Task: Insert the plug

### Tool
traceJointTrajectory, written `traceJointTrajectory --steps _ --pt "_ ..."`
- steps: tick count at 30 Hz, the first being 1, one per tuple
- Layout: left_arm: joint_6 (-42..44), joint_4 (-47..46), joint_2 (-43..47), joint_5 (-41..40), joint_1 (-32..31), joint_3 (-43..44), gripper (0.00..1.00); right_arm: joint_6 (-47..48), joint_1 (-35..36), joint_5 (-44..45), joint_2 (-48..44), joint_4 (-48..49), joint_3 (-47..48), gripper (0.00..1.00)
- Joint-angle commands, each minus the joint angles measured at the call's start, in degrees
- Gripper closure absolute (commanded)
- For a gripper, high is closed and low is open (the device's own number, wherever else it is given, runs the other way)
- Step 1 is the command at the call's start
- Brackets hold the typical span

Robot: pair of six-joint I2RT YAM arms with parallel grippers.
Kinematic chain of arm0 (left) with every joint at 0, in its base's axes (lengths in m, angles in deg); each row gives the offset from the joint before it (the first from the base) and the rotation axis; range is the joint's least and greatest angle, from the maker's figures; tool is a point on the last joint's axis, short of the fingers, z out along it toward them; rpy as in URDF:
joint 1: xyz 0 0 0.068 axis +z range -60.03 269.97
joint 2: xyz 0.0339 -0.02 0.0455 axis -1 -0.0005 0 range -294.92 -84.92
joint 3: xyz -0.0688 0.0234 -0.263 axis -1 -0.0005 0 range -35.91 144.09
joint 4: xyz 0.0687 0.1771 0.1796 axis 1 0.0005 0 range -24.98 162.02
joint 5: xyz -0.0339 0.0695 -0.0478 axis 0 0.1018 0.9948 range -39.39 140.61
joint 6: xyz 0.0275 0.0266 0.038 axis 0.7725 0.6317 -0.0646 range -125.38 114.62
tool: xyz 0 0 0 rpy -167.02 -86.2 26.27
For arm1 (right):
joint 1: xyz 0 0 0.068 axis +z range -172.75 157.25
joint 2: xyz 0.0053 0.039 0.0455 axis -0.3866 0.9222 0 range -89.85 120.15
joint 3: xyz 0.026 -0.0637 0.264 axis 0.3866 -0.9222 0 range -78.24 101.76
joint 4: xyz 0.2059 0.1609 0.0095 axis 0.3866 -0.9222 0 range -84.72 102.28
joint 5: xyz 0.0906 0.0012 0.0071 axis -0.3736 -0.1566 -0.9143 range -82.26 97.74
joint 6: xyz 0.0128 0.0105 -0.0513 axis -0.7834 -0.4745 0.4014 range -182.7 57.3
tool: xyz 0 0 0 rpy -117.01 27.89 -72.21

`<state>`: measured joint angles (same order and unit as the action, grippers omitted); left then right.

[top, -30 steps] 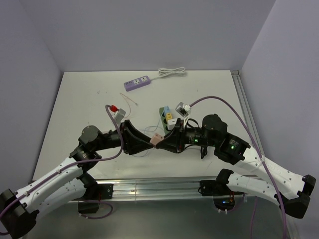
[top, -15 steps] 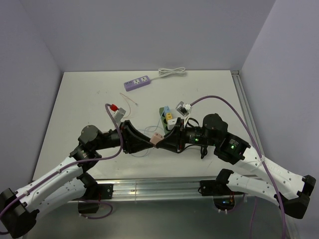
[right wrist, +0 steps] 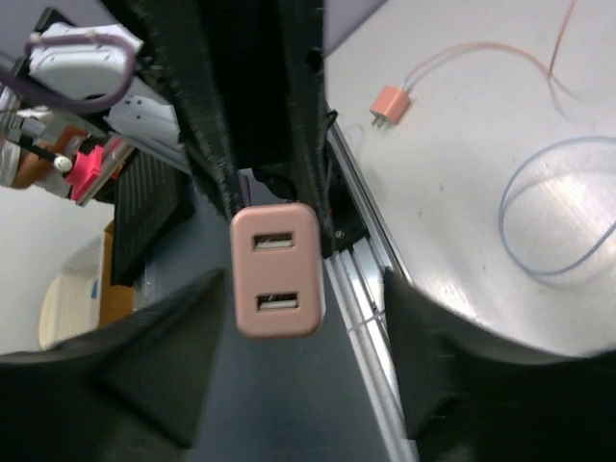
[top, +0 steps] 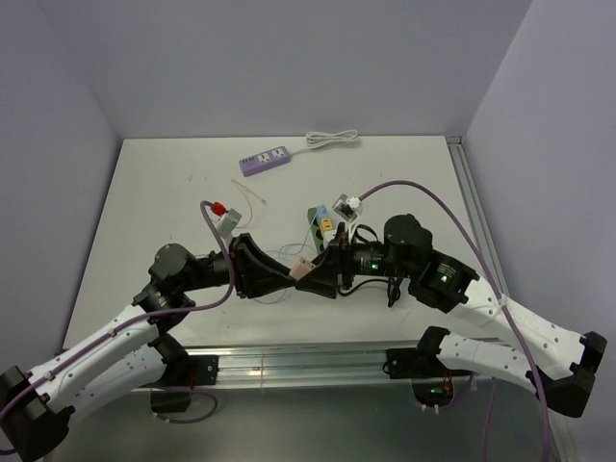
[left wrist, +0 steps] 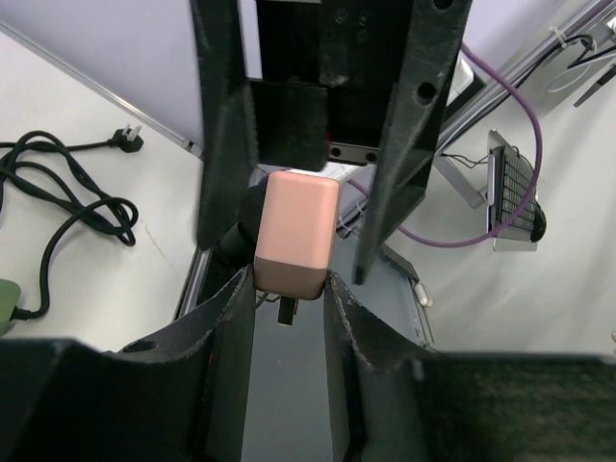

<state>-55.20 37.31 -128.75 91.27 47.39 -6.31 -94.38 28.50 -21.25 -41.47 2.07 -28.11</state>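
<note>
Both arms are nose to nose over the near middle of the white counter point(top: 173, 192). A small salmon-pink plastic block charger with two USB ports point(top: 306, 270) hangs in the air between them, just on the near side of the green power strip point(top: 316, 219) and not touching it. The left end effector point(left wrist: 287, 285) is clenched on the charger, a finger pressed to each side face. The right end effector point(right wrist: 303, 289) grips nothing: its fingers are spread, with a clear gap either side of the charger. The USB face looks at the right wrist, and one dark prong shows at the end turned back toward the left wrist. This reads as a hand-over step, insertion not yet begun. A lilac power strip point(top: 267, 159) lies well apart at the far side; I can't tell which strip is meant. Next, I'd judge, the right arm must close on the charger so the left can let go. Then the prongs need turning toward a free socket, which looks awkward from this grip, so a slip is the risk.
</note>
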Motion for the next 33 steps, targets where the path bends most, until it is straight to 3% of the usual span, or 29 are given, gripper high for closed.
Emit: traceJointTrajectory --steps 1,6,8,14,29,31,33 --pt "5.33 3.61 2.43 -0.50 -0.39 3.00 1.00 0.48 0.35 2.18 1.80 -5.76 4.53 0.22" --pt "7.72 6.08 3.32 2.66 -0.39 2.83 1.00 4.69 0.35 3.42 0.93 -12.89 6.73 0.14" --pt "8.51 7.22 2.88 4.85 -0.39 3.35 1.00 6.01 0.35 1.58 0.49 -13.69 7.35 0.21" --pt "9.39 8.45 2.00 8.37 -0.39 4.32 1.00 7.25 0.26 -8.52 0.31 -10.79 7.88 0.27" --pt "9.04 7.32 1.12 9.26 -0.39 4.32 1.00 7.16 0.35 -13.37 6.55 -9.38 9.11 0.48" --pt "9.22 7.57 1.21 9.78 -0.39 4.41 1.00 7.16 0.44 -13.11 7.25 -8.94 9.20 0.55" --pt "10.27 8.89 1.30 9.52 -0.39 5.11 0.98 7.07 0.44 -11.97 7.52 -8.77 9.20 0.91"
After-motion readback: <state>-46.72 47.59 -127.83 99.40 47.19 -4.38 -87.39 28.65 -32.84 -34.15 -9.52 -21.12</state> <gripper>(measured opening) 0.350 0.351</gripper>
